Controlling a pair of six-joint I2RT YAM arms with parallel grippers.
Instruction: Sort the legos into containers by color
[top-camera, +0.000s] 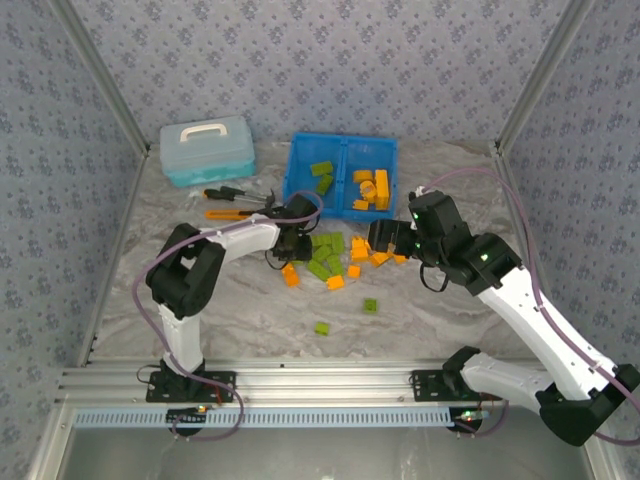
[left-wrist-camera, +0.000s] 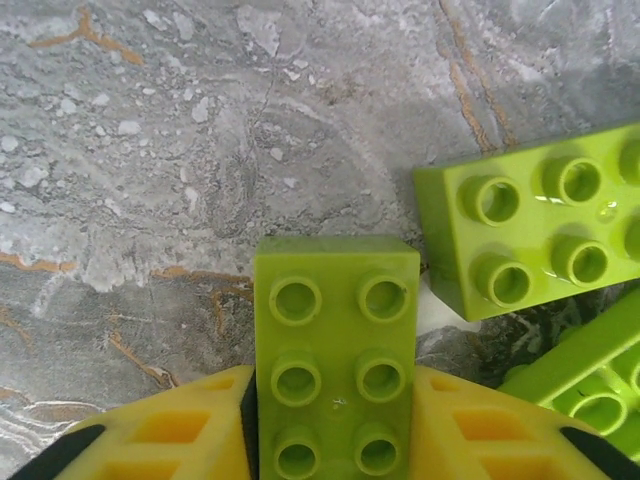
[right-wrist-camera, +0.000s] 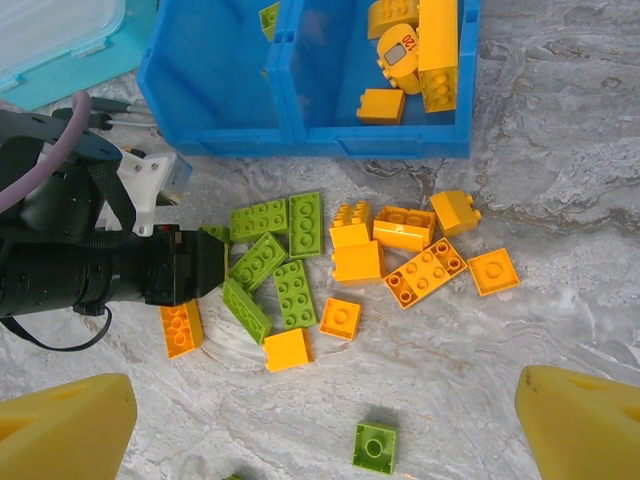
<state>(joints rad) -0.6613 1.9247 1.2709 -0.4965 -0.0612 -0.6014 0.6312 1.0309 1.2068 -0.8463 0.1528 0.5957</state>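
1. The left gripper (left-wrist-camera: 335, 425) has a lime-green studded plastic brick (left-wrist-camera: 335, 340), with its yellow fingers (left-wrist-camera: 170, 430) pressed against both long sides.
2. Just right of it, a second green brick (left-wrist-camera: 530, 230) lies flat on the grey marbled table (left-wrist-camera: 150, 150).
3. The right gripper (right-wrist-camera: 330, 400) hangs over the right end of the pile, its jaws spread wide with nothing between them.
4. In the pile, loose green bricks (right-wrist-camera: 275, 265) bunch on the left and loose orange bricks (right-wrist-camera: 405, 250) on the right, just near of the bright blue rectangular plastic bin (right-wrist-camera: 210, 100).
5. At the far side, the bin's left compartment holds sorted green pieces (top-camera: 322, 177) and its right compartment holds sorted orange pieces (top-camera: 372, 188).
6. Two stray green singles (top-camera: 370, 305) sit apart, nearer the arms.
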